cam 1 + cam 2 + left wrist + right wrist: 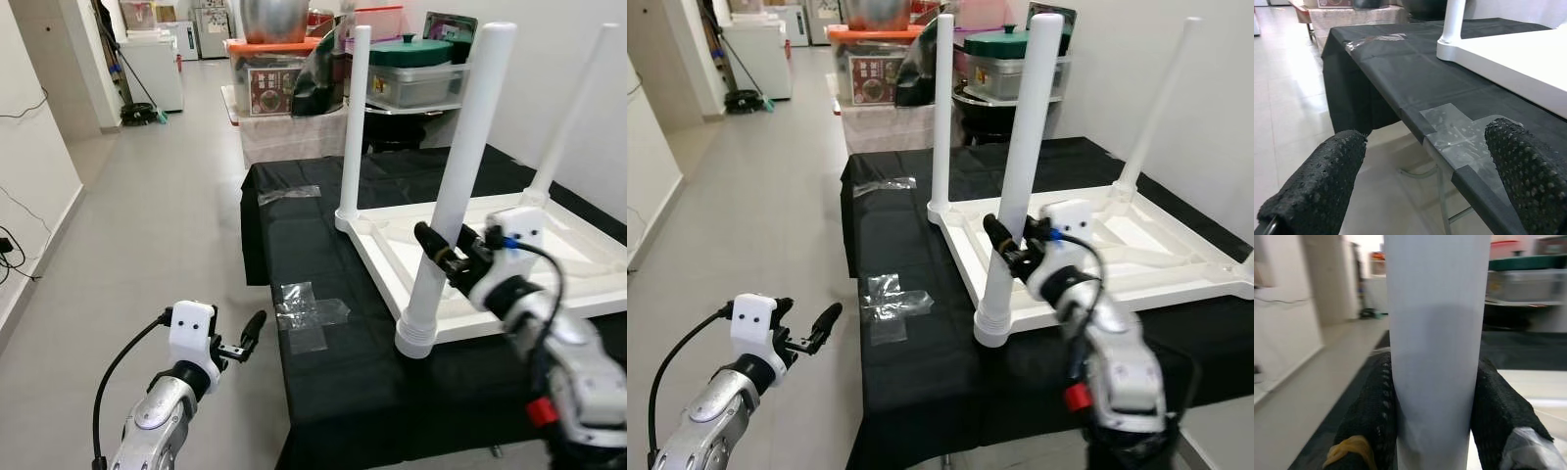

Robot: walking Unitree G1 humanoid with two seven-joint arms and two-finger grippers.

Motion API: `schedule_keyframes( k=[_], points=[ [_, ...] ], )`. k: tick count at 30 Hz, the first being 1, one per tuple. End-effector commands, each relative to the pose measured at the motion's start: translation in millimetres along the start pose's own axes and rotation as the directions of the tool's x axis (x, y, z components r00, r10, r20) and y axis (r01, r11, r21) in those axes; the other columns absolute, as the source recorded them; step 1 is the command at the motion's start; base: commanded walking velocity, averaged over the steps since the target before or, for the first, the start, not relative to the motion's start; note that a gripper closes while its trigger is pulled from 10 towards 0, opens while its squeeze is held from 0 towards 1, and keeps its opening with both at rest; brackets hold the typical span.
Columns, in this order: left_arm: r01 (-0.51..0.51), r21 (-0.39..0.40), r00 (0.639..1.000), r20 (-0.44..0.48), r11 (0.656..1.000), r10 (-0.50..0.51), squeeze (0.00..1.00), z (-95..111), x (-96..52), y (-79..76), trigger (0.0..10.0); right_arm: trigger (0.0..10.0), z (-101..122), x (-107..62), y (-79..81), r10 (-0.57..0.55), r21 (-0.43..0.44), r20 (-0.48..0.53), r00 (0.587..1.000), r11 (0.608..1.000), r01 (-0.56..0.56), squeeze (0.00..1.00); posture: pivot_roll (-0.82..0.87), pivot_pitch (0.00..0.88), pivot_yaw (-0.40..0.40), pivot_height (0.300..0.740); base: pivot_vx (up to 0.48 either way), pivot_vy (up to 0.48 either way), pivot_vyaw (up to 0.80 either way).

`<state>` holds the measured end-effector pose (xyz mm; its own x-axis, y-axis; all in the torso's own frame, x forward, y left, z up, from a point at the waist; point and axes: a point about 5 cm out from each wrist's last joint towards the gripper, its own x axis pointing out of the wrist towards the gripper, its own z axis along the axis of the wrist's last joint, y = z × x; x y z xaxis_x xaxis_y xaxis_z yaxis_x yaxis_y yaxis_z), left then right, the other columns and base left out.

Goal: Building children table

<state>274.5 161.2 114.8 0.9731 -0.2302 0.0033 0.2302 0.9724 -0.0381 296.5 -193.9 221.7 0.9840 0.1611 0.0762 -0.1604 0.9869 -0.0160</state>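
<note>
Legs stand straight up from an upturned white children's table [509,264] lying top-down on a bench draped in black cloth [333,382]. The nearest leg [460,176], seated in the table's near-left corner socket, is the one that matters: its long axis runs vertical, and the right gripper [1004,245] is clenched around its shaft, one black finger on either side of the white tube in the right wrist view. From the gripper's wrist the leg sits straight ahead, touching both pads, with the ribbed collar [417,338] well below the grip, out of view. Any seating push or twist probably has to follow that upright axis, down into the socket, or the leg may bind. Two more legs rise at 12 and 2 o'clock, well apart. The left gripper [242,340] hangs off the bench's near-left edge at 9 o'clock, fingers spread and holding nothing, facing a patch of clear tape [1459,139] on the cloth; the right arm is plainly nearer.
</note>
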Motion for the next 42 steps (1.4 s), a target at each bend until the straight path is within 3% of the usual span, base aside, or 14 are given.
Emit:
schedule_keyframes(
  k=[1,5,10,11,12,13,28,29,30,31,39,41,42],
  points=[
    [-0.006,0.008,1.0,-0.013,1.0,0.006,0.0,-2.6,-0.9,2.2,10.0,0.0,-24.0,-4.6,-5.5,-0.139,0.0,-0.148,0.979,0.99,0.141,0.0,-0.01,0.0,0.008,0.74,0.0,0.0,0.0],
    [-0.006,0.01,1.0,-0.015,1.0,0.006,0.0,-2.8,-0.4,2.1,10.0,0.0,-20.5,-2.2,4.3,-0.209,0.007,-0.14,0.968,0.977,0.212,0.0,-0.01,0.0,0.005,0.74,0.0,0.0,0.0],
    [-0.007,0.01,1.0,-0.014,1.0,0.007,0.0,-3.0,-0.5,1.1,10.0,0.0,-20.5,0.2,15.9,-0.199,0.031,-0.141,0.97,0.978,0.205,0.0,0.0,0.0,-0.006,0.74,0.0,0.0,0.0],
    [-0.009,0.009,1.0,-0.013,1.0,0.009,0.0,-3.1,-0.9,1.4,10.0,0.9,-19.9,0.4,18.3,-0.187,0.038,-0.137,0.973,0.98,0.193,0.0,0.0,0.0,-0.008,0.74,0.0,0.0,0.0],
    [-0.009,0.009,1.0,-0.013,1.0,0.009,0.0,-3.1,-0.9,1.4,10.0,0.9,-19.9,0.4,18.3,-0.187,0.038,-0.137,0.973,0.98,0.193,0.0,0.0,0.0,-0.008,0.74,0.0,0.0,0.0],
    [-0.011,0.008,1.0,-0.014,1.0,0.011,0.0,-3.7,-1.7,1.7,10.0,10.0,-18.5,-0.5,21.8,-0.186,0.042,-0.139,0.973,0.98,0.194,0.0,0.0,0.0,-0.006,0.74,0.0,0.0,0.0],
    [0.002,0.002,1.0,-0.016,1.0,-0.002,0.0,-5.6,-0.1,-1.8,10.0,10.0,1.6,-7.1,22.6,-0.243,0.005,-0.065,0.968,0.97,0.244,0.0,-0.02,0.0,0.004,0.74,0.0,0.0,0.0],
    [0.003,0.002,1.0,-0.015,1.0,-0.003,0.0,-5.3,0.3,-1.9,10.0,10.0,2.9,-7.4,22.2,-0.247,0.009,-0.055,0.968,0.969,0.248,0.75,-0.02,0.0,0.004,0.74,0.0,0.0,0.0],
    [0.003,0.002,1.0,-0.015,1.0,-0.003,0.0,-5.3,0.3,-1.9,10.0,10.0,2.9,-7.4,22.2,-0.247,0.009,-0.055,0.968,0.969,0.248,0.75,-0.02,0.0,0.004,0.74,0.0,0.0,0.0],
    [0.003,0.003,1.0,-0.014,1.0,-0.003,0.0,-5.0,0.7,-1.8,10.0,10.0,4.0,-7.7,21.7,-0.252,0.014,-0.045,0.967,0.967,0.253,1.0,-0.02,0.0,0.005,0.74,0.0,0.0,0.0],
    [0.006,0.003,1.0,-0.012,1.0,-0.006,0.0,-4.6,1.5,-1.6,10.0,10.0,16.9,-7.6,18.4,-0.199,0.033,0.023,0.98,0.98,0.198,1.0,-0.03,0.0,0.009,0.74,0.0,0.0,0.0],
    [0.006,0.004,1.0,-0.012,1.0,-0.006,0.0,-4.4,1.6,-1.4,10.0,10.0,23.6,-7.0,15.4,-0.157,0.035,0.052,0.986,0.987,0.156,1.0,-0.03,0.0,0.009,0.74,0.0,0.0,0.0],
    [0.006,0.004,1.0,-0.012,1.0,-0.006,0.0,-4.3,1.5,-1.0,10.0,10.0,30.6,-6.3,15.8,-0.042,0.042,0.071,0.997,0.998,0.039,1.0,-0.03,0.0,0.013,0.74,0.0,0.0,0.0]
  ],
)
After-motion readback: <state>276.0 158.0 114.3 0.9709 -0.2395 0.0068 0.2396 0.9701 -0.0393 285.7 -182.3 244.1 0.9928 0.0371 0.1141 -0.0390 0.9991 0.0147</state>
